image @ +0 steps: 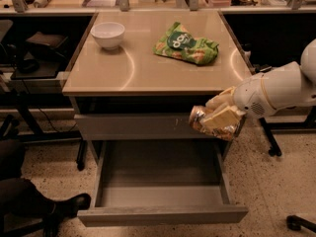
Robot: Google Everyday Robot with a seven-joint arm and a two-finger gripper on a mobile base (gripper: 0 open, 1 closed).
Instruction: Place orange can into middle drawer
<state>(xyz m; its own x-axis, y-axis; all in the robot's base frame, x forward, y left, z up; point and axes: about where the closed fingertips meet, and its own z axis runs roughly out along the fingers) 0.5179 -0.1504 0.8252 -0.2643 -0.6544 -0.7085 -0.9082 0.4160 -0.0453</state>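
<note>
The orange can is a shiny, dented orange-gold and silver can lying on its side in my gripper. The gripper is shut on the can, with cream fingers pressed along its side. The white arm comes in from the right. The can hangs in front of the counter's right front corner, above the right rear part of the open middle drawer. The drawer is pulled far out and its smooth grey inside holds nothing.
A beige counter top carries a white bowl at the back left and a green snack bag at the back right. A shut grey drawer front sits above the open drawer. Dark shelving stands to the left.
</note>
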